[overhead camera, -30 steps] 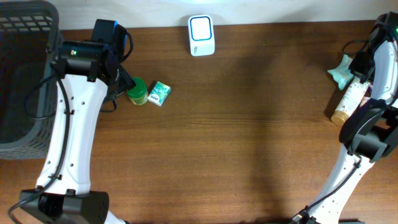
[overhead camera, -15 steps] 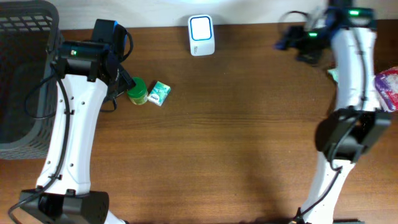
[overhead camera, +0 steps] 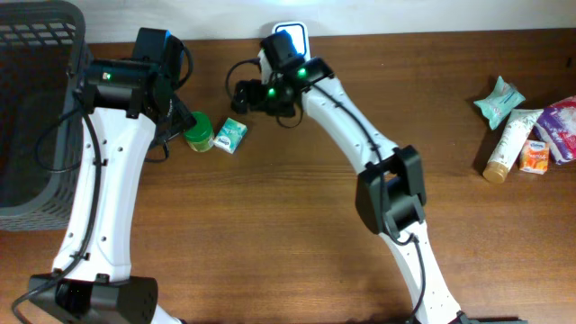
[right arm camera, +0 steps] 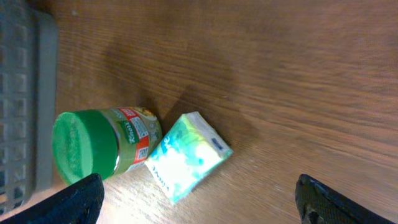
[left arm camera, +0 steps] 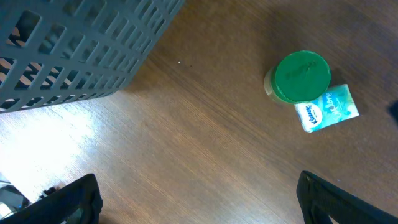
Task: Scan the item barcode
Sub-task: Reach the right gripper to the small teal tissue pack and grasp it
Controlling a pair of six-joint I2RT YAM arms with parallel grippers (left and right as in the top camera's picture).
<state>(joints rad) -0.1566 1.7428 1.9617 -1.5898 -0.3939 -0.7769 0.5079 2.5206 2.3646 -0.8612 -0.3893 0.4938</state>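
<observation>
Across the overhead frame, table (overhead camera: 297, 225): brown wood, the working surface.
Basket (overhead camera: 36, 108): grey and slatted, at the upper left edge.
Right gripper (right arm camera: 199, 202): fingers wide apart, nothing between them; it hangs at upper centre-left of the overhead view, just in front of the scanner.
Left gripper (left arm camera: 202, 202): spread wide, empty, beside the basket.
Scanner (overhead camera: 290, 36): white, at the top centre edge, partly hidden by the right arm.
Jar (overhead camera: 199, 131): upright, green lid, touching the pack's left side.
Tissue pack (overhead camera: 231, 135): probably the item to scan; it lies flat, printed face up, no barcode visible.
Key relation: the pack lies just below and slightly left of the right gripper, which looks the nearer.
Long axis: lower left to upper right in the overhead view.
</observation>
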